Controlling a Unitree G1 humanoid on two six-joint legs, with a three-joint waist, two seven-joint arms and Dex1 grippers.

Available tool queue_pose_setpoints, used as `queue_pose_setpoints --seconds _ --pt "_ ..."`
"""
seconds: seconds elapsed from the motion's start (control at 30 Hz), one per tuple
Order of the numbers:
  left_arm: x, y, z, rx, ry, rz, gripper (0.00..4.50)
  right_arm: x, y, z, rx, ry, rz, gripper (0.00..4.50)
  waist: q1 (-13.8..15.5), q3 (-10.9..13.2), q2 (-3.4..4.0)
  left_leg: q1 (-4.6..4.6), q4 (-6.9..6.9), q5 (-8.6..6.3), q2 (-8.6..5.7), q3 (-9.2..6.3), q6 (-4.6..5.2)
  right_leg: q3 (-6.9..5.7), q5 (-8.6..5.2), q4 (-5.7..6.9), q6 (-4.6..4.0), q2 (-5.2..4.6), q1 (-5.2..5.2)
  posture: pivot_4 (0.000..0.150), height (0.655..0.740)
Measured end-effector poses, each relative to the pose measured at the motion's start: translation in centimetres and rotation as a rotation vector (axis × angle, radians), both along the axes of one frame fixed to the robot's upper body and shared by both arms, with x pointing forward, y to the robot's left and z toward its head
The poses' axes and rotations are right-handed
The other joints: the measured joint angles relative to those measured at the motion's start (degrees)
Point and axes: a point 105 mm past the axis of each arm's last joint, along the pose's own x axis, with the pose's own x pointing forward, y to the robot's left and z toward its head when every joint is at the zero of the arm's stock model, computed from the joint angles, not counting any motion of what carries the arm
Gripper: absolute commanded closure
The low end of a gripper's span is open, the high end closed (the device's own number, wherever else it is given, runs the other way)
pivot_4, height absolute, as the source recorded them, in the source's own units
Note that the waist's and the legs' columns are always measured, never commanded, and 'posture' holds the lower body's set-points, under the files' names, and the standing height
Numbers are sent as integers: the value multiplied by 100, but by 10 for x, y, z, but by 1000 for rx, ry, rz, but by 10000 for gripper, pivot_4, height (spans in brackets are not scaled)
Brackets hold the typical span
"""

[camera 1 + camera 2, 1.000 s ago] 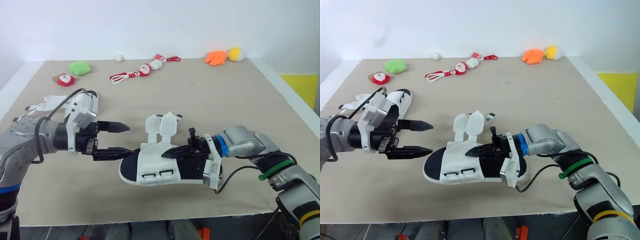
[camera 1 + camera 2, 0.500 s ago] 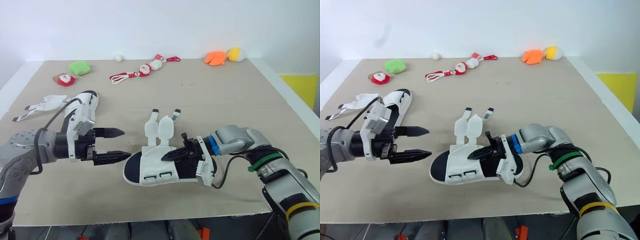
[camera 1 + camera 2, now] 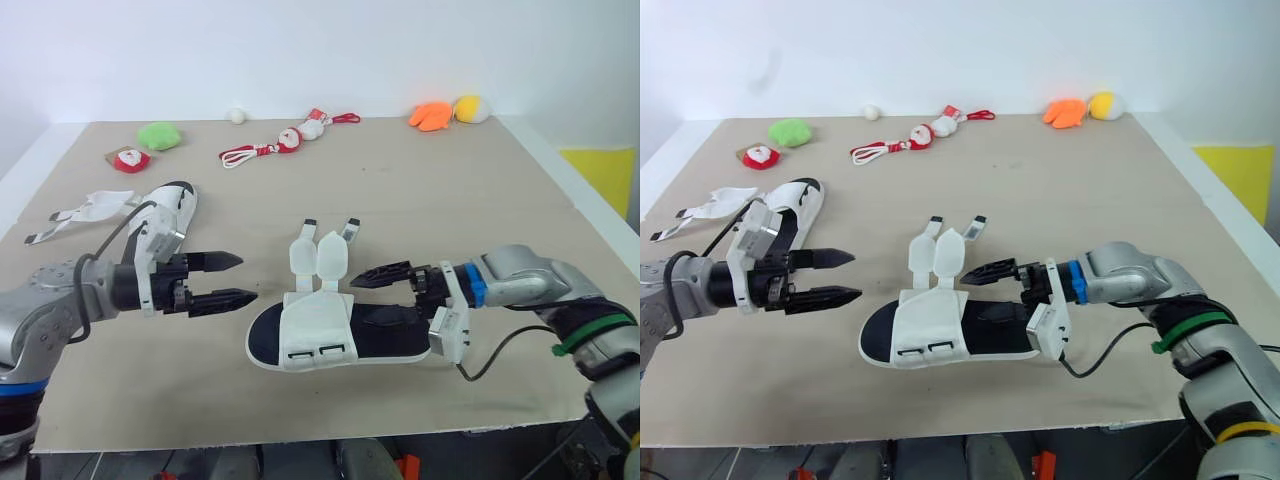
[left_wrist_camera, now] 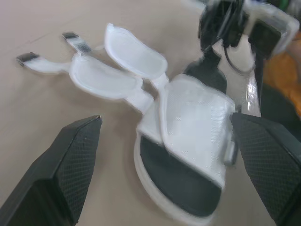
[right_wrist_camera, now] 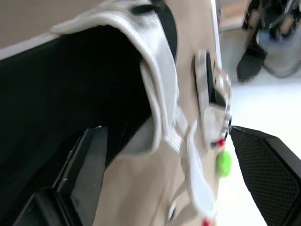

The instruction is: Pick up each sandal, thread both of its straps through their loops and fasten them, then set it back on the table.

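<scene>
Sandal (image 3: 340, 335) lay flat mid surface (image 3: 470, 190), straps (image 3: 320, 255) unfastened at its 12 o'clock, left jaws at 9 and right jaws at 3 both released, so a one-sided grab could shove it away.

No readable text or markings anywhere.

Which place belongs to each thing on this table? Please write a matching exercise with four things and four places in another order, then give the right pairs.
Things:
1. sandal with opened straps
2. second sandal
3. green toy
4. orange toy

Places:
A. far side, right
B. nearest the robot, middle
C. far side, left
D. left side, about halfway back

Pairs: 1-B, 2-D, 3-C, 4-A
</scene>
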Motion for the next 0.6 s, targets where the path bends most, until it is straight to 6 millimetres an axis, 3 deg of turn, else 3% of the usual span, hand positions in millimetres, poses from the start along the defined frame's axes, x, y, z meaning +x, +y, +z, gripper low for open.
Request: queue_pose_setpoints --seconds 0.13,0.37,0.47,0.6 --pt "27 9 -9 -70 101 119 0 8 -18 21 87 284 -226 647 34 0 0 0 5 1 0 0 2 0 2 3 2 0 1 1500 7400" --pt "52 -9 -27 -100 177 158 0 -4 -4 55 316 846 -343 647 108 0 2 -4 7 1 3 -10 2 -15 14 10 25 6 -4 1500 7400" --pt "59 -19 -39 -122 233 155 0 -10 4 69 379 984 -354 647 115 0 0 -16 9 1 3 -10 2 -17 15 6 28 5 -12 1500 7400" --pt "64 -31 -38 -133 227 125 0 -20 11 72 397 1055 -360 647 128 0 -1 -18 7 0 2 -9 2 -18 12 4 32 4 -14 1500 7400"
